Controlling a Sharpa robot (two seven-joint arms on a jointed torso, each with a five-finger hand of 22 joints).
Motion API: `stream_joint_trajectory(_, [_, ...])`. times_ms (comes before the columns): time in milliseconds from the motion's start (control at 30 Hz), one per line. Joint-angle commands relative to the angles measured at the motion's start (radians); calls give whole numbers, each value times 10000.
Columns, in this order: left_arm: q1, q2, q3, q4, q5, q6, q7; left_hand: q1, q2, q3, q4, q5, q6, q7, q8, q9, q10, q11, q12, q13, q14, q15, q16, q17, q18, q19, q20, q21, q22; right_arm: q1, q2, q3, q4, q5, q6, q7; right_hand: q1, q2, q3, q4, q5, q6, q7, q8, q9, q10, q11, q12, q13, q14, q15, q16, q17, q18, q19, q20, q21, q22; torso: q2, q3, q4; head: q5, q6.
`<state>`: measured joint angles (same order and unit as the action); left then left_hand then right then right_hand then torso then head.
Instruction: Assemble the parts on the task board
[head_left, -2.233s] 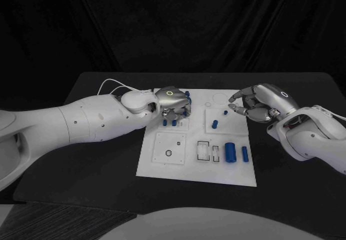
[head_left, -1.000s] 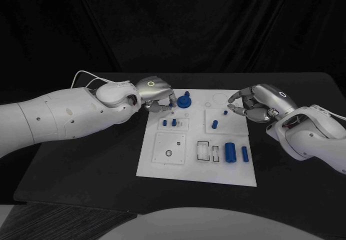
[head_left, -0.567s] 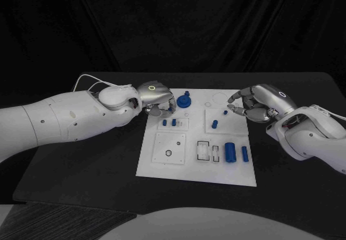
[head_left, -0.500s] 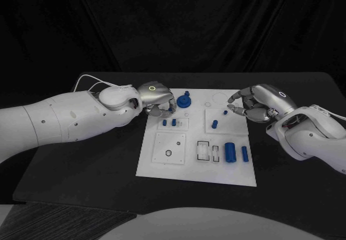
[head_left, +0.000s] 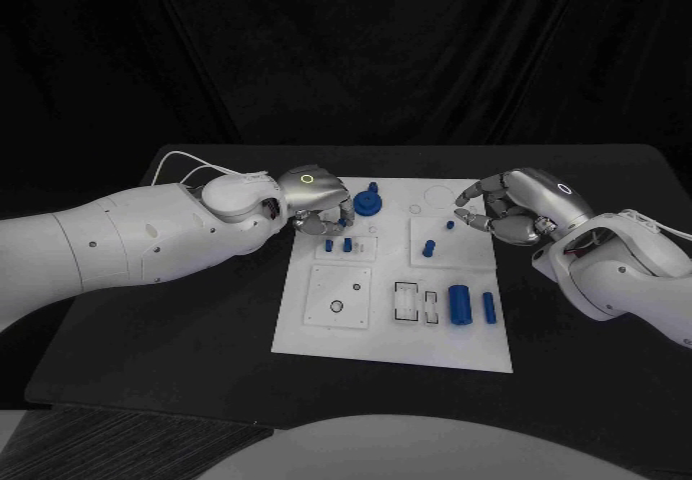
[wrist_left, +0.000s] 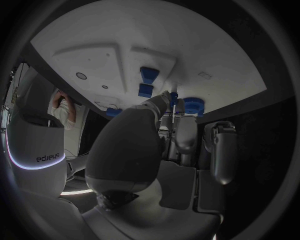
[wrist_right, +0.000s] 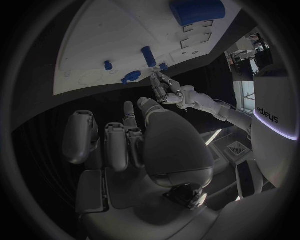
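Note:
The white task board (head_left: 325, 340) lies mid-table. At its far left stands a blue gear (head_left: 368, 206) (wrist_left: 192, 106) (wrist_right: 131, 76) with a small blue peg just behind it. My left hand (head_left: 315, 196) (wrist_right: 169, 92) sits just left of the gear, its fingertips (wrist_left: 178, 106) close to the gear's rim. A small blue bit shows between thumb and finger, and I cannot tell if it is held. Two short blue pegs (head_left: 338, 244) (wrist_left: 147, 82) stand just nearer. My right hand (head_left: 515, 207) (wrist_right: 134, 145) hovers over the board's far right edge, fingers apart, holding nothing.
A blue peg (head_left: 433, 246) (wrist_right: 149, 56) and a smaller blue piece (head_left: 449, 225) stand right of centre. A thick blue cylinder (head_left: 460, 303) (wrist_right: 197, 10) and a slimmer one (head_left: 489, 307) lie near the board's right edge, beside two rectangular slots (head_left: 408, 302).
My left hand rose off the gear and the pegs and drew back to the far left, then edged back toward the gear. The right hand has stayed still.

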<state>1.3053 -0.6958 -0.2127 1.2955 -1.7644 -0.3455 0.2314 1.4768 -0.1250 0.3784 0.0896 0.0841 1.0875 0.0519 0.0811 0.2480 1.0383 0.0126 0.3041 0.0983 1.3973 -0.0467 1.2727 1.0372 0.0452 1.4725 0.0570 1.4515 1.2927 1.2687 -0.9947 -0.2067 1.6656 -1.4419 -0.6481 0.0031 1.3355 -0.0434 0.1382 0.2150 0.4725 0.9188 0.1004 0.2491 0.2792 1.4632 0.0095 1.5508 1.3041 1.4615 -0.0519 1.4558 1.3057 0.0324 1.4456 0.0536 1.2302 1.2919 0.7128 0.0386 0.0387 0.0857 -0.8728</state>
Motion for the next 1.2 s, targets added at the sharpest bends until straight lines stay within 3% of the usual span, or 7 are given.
stream_joint_trajectory(33, [-25, 44, 7, -21, -5, 12, 92, -24, -19, 361, 22, -150, -181, -28, -75, -129, 279, -95, -72, 13, -7, -173, -92, -93, -146, 337, -41, -70, 2373, -24, -15, 5, 23, -16, 16, -164, 46, 18, 223, -73, 207, 78, -27, 178, -104, 1076, 70, 200, 2667, 750, -9, 5, 879, 383, 65, 15, 48, 1858, 5, 5, 0, -10, 2])
stream_joint_trajectory(1200, [-238, 385, 8, -593, -5, 165, 173, 51, -41, 373, -14, -85, -201, -85, -110, -158, 302, -106, -119, 18, -46, -178, -141, -180, -138, 316, -41, -111, 2363, -49, -51, 4, 43, -16, 89, -174, 60, 22, 238, -79, 208, 78, -24, 177, -110, 1076, 74, 200, 2667, 747, -5, 3, 873, 385, 62, 17, 41, 1855, 0, 5, -2, -38, 2])
